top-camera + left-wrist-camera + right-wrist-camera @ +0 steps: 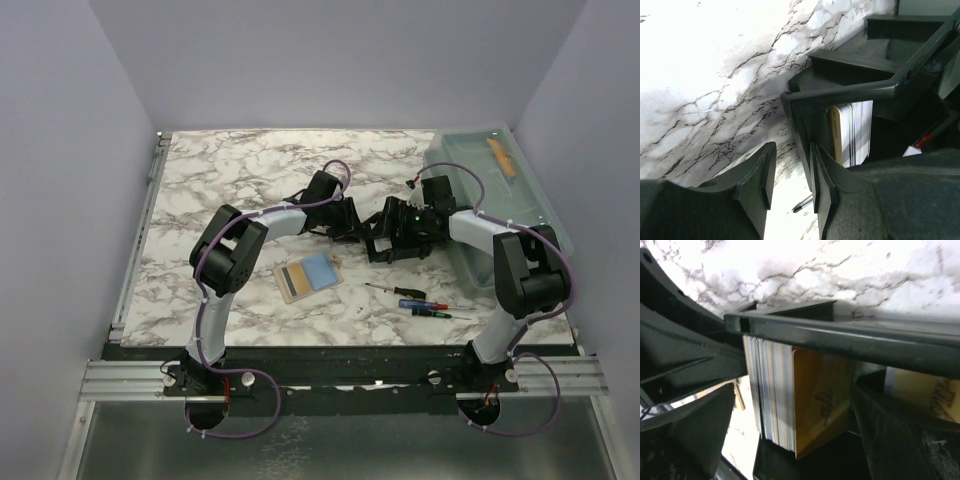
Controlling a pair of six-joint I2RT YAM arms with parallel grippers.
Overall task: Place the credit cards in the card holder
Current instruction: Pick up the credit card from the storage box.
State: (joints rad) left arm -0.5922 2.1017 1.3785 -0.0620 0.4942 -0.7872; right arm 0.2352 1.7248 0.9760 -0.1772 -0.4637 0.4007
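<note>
Our right gripper gapes wide and holds nothing, its fingers either side of a card stack standing on edge in the black card holder. Our left gripper sits half open at the holder's corner, with the marble tabletop showing between its fingers. In the top view, the tan and blue credit cards lie lower left of centre.

Marble table: tan card touching light blue card front-centre, screwdrivers to their right, translucent bin along the right edge. Card holder mid-table, probably resting on it.

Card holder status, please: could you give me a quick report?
Left gripper partly open, right gripper open. Card holder holds a stack; two cards on table. Screwdrivers aside.
</note>
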